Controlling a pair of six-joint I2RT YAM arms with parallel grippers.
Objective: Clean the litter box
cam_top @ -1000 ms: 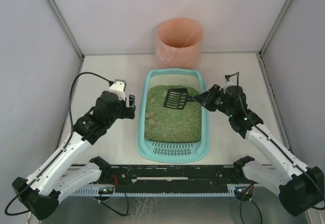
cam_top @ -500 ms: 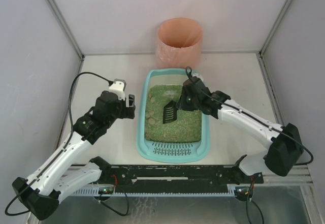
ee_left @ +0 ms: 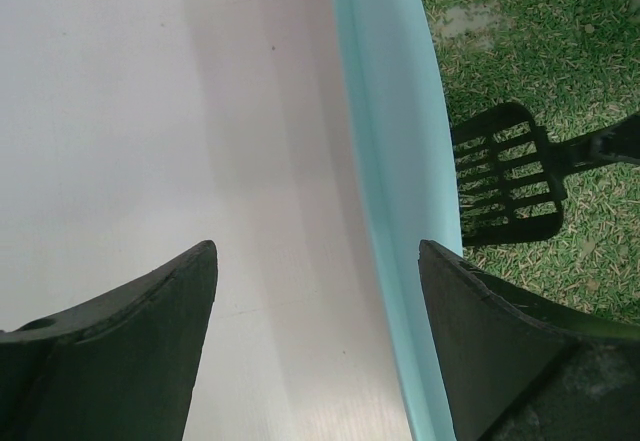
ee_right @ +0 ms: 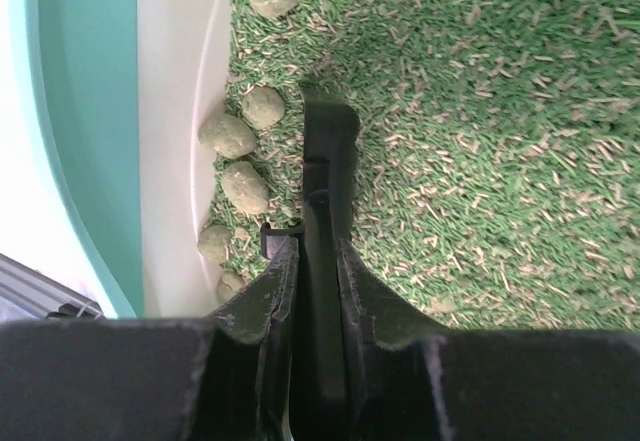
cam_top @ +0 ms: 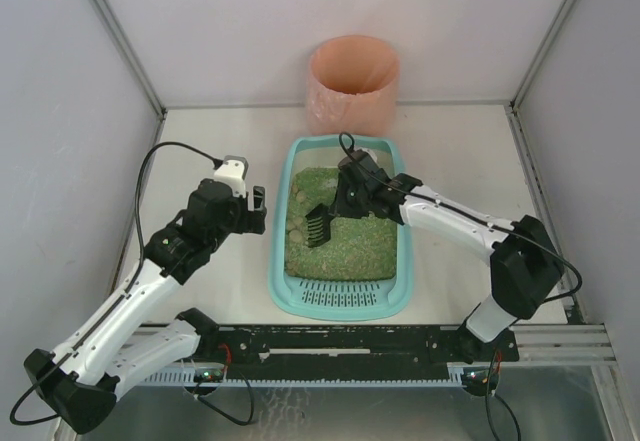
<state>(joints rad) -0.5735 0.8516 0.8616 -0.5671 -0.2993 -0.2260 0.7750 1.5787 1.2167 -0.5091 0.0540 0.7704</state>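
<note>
1. The litter box [cam_top: 281,261] is seen at the middle of the table [cam_top: 455,151], its long axis running from 12 to 6 o'clock in the top view.
2. The grate [cam_top: 340,293] is found at the 6 o'clock end; the rest of the box is filled with green litter [cam_top: 350,246].
3. A round pink-orange bin [cam_top: 353,83] is set upright just beyond the 12 o'clock end of the box.
4. A black slotted scoop [cam_top: 318,223] is pinched by its handle between the fingers of the right gripper [ee_right: 318,291], which are pressed tight against both sides of it.
5. The right arm is stretched across the box from 3 o'clock, and the gripper is held over the 12 o'clock half of the litter.
6. The scoop head is tilted down toward 7 o'clock from the gripper, at the litter surface; whether it is dug in cannot be told.
7. Several rounded grey-green clumps [ee_right: 245,186] are lined along the 9 o'clock wall of the box, just beside the scoop head.
8. The left gripper [ee_left: 315,331] is held at 9 o'clock of the box with its jaws spread wide and nothing between them.
9. In the left wrist view, bare table and the teal rim are framed between the two fingers, the rim close to the finger on the box side; contact cannot be judged.
</note>
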